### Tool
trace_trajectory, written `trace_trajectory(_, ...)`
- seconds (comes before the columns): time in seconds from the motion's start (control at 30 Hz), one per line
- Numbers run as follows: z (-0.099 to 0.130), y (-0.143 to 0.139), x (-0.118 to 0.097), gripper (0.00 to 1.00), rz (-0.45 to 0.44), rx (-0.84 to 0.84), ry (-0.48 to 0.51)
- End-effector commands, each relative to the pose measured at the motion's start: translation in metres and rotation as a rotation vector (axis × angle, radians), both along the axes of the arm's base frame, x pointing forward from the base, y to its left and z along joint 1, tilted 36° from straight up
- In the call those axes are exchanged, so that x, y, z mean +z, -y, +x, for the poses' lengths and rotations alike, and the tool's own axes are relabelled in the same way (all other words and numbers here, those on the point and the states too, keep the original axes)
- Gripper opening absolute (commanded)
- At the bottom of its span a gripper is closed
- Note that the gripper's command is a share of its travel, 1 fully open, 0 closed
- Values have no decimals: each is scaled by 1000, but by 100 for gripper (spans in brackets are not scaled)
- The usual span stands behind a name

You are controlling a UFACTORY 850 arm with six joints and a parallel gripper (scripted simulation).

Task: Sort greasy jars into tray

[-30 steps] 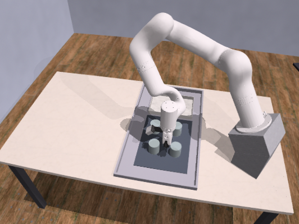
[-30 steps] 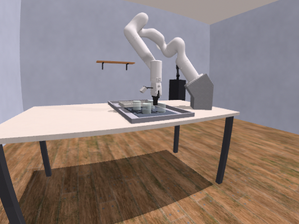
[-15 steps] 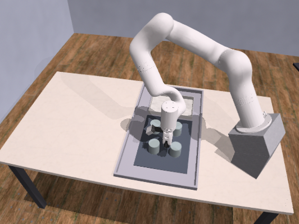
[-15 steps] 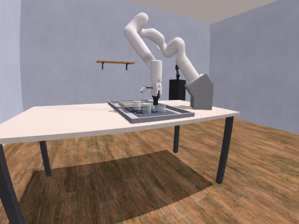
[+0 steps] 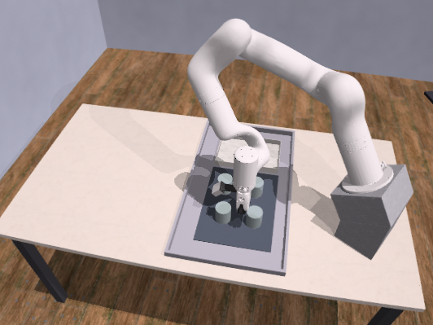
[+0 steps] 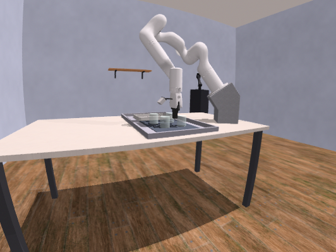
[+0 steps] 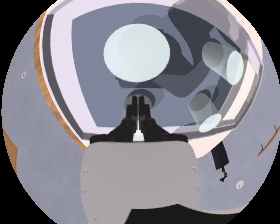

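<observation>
Four pale glass jars stand mouth down on the dark drying mat (image 5: pixel 236 212): front left (image 5: pixel 223 213), front right (image 5: pixel 254 217), back left (image 5: pixel 225 179) and back right (image 5: pixel 257 186), the last partly hidden by my wrist. My gripper (image 5: pixel 241 209) is shut and empty, pointing down low over the mat between the two front jars. In the wrist view the shut fingertips (image 7: pixel 139 100) stand just short of one large jar (image 7: pixel 136 52); I cannot tell if they touch it. The pale tray lies behind the mat and holds no jar.
Mat and tray sit on a grey steel top with a raised rim (image 5: pixel 179 222) on the beige table. The arm's grey base block (image 5: pixel 370 210) stands to the right. Other jars (image 7: pixel 234 67) show at the right of the wrist view.
</observation>
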State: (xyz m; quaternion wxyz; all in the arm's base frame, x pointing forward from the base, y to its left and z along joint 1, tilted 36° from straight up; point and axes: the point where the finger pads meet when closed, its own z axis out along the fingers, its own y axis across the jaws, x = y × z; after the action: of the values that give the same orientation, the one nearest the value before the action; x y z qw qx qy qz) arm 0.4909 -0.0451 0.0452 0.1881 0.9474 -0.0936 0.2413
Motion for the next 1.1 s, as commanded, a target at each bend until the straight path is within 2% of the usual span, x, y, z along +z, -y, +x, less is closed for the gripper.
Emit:
trace_trajectory(0.0,0,0,0,0,0,0,1)
trace_trajectory(1.07,-3,-1,-2,0,0,0,1)
